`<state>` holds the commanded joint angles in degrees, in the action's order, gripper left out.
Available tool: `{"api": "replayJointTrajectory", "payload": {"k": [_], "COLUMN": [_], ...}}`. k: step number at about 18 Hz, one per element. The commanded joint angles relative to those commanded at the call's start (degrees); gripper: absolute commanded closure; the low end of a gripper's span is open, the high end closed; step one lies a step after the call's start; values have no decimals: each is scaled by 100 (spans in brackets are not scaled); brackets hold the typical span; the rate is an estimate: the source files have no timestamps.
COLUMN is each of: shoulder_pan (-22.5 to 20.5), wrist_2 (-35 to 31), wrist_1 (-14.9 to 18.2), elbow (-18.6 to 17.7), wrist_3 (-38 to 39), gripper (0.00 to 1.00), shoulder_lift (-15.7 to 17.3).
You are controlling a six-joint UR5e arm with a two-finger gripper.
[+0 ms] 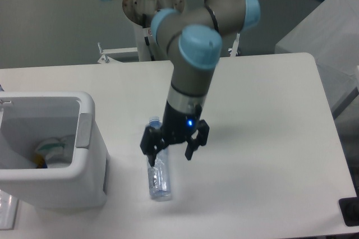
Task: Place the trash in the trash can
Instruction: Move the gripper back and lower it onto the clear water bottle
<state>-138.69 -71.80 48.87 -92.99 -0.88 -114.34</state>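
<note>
Your claw [173,148] hangs spread wide over the bottle [158,169], fingers still well above it, coming down; the bin [84,163] waits at nine o'clock.

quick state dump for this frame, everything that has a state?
Gripper: open, high above the bottle, nothing held.
Bottle: lying flat on the table, capped, outside the bin.
Bin: upright, open top, some trash already inside.
</note>
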Motion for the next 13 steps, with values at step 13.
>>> {"api": "replayJointTrajectory", "payload": {"k": [13], "shoulder_pan": [545], "wrist_2": [-641], "wrist_1": [-62], "elbow": [211], "wrist_3": [-747], "gripper": [0], "shoulder_lift": [-959]}}
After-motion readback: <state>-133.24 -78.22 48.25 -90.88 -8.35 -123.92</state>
